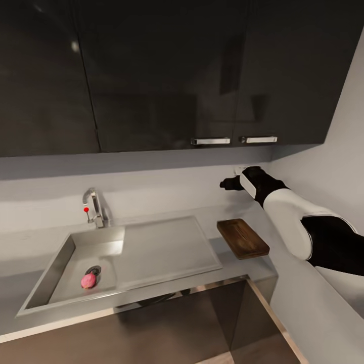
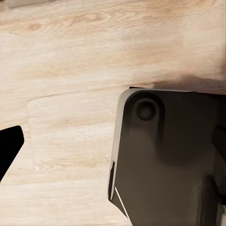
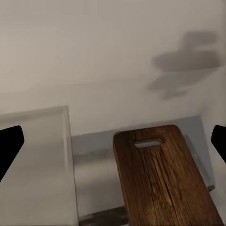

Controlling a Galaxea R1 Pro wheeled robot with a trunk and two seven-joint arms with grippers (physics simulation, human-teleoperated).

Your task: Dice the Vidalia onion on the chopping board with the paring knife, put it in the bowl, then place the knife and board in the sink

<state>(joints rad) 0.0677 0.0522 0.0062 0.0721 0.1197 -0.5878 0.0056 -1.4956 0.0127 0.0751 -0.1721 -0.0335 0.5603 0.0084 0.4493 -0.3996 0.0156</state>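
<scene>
Onion (image 1: 89,280) lies in the sink (image 1: 60,263) basin beside the drain. Chopping board (image 1: 242,238) sits flat on the bench (image 1: 263,263), right of the sink. My right end effector (image 1: 226,184) hovers above the board, fingers apart, empty. Left end effector: cannot tell its state.

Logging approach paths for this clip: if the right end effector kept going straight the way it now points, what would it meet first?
Probably the pale grey back wall above the countertop; the right end effector points at it with nothing between. The dark wooden chopping board lies below that line. Depth is unclear.
</scene>
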